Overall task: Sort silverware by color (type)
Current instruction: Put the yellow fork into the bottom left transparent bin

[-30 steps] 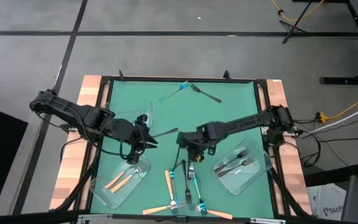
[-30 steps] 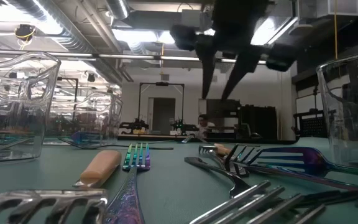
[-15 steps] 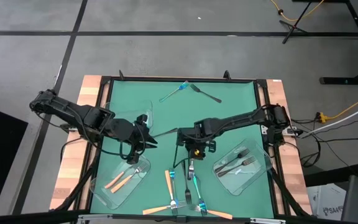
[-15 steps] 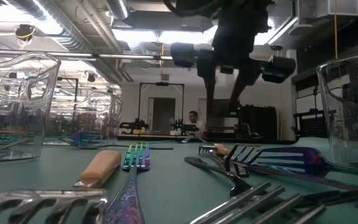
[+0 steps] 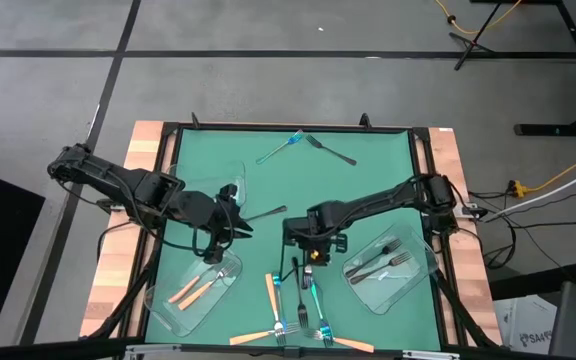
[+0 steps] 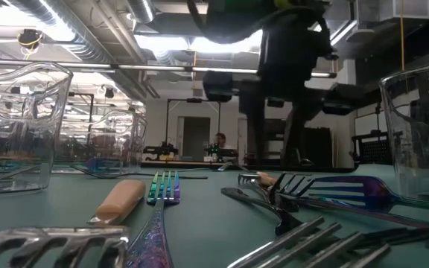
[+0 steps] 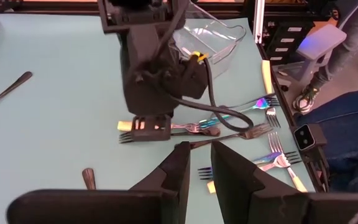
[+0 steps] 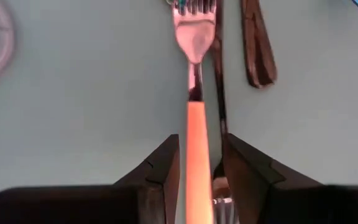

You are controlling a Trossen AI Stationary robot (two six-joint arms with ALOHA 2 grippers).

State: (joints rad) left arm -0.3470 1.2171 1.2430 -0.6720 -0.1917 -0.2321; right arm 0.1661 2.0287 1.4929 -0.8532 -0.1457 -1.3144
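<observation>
High view: my right gripper (image 5: 308, 247) is low over the green mat (image 5: 368, 190) at table centre, above the forks. My left gripper (image 5: 236, 222) waits beside the left clear tray (image 5: 200, 296), which holds two orange-handled forks (image 5: 196, 287). The right clear tray (image 5: 388, 278) holds dark forks (image 5: 380, 262).

Low view: my right arm stands over the loose forks (image 6: 289, 195).

Left wrist view: my left fingers (image 7: 178, 171) are nearly together, holding nothing.

Right wrist view: my right fingers (image 8: 166, 163) straddle an orange-handled fork (image 8: 195, 134); whether they are clenched I cannot tell.
</observation>
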